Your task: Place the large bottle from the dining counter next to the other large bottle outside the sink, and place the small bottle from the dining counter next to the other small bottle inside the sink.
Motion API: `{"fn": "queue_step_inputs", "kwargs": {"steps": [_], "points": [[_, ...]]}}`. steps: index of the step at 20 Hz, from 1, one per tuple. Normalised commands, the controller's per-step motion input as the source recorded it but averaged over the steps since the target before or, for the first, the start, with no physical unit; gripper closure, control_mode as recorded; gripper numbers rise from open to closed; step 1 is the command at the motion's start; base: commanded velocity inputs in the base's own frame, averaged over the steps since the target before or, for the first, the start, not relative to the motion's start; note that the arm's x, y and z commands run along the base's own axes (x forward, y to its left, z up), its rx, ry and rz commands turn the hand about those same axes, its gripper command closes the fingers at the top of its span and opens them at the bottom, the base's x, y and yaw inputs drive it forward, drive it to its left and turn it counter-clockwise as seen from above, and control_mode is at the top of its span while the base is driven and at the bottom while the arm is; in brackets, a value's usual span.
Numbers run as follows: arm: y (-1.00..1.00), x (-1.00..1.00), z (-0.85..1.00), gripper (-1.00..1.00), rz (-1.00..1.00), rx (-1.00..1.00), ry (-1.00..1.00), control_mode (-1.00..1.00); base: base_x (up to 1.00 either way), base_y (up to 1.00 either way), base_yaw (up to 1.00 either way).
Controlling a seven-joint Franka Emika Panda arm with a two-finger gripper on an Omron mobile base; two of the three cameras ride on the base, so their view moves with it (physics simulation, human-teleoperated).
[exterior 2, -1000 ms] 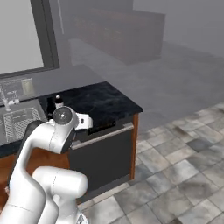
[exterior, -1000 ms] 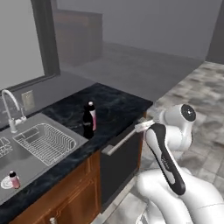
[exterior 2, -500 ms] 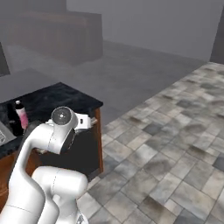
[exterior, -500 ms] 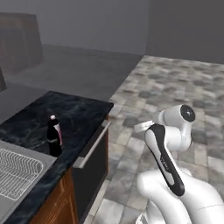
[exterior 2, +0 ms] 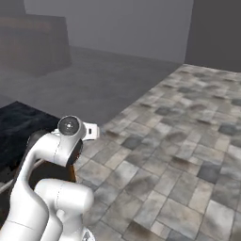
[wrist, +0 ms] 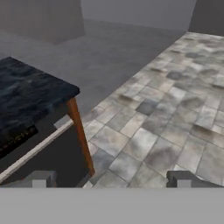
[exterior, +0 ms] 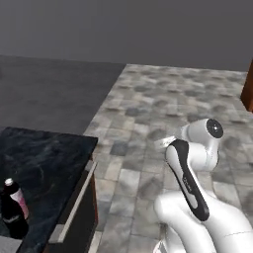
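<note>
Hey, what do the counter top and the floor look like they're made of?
The counter top looks like polished black stone: dark and glossy with pale grey veins. The floor looks like grey stone or ceramic tile: mottled rectangles and squares split by thin dark grout lines. Both are rendered, so this rests on looks alone.

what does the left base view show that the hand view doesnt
Left base view alone: a tall near-black bottle with a pink-white label and white cap, standing on the counter at the picture's lower left, and the white arm.

Hand view alone: the end effector, its two small fingertips spread wide with nothing between them, and a grey block-shaped unit far across the room.

Both: the glossy black veined stone counter top, its reddish-brown wood end panel, and the grey stone tile floor.
</note>
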Motion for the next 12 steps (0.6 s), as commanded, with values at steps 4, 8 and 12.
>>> {"fn": "queue_step_inputs", "kwargs": {"steps": [4, 8, 12], "points": [[0.00, 0.00, 0.00, -1.00, 0.00, 0.00, 0.00, 1.00, 1.00, -0.17, -0.30], [0.00, 0.00, 0.00, -1.00, 0.00, 0.00, 0.00, 1.00, 1.00, -0.12, -0.34], [0.00, 0.00, 0.00, -1.00, 0.00, 0.00, 0.00, 1.00, 1.00, -0.02, -0.50]]}}
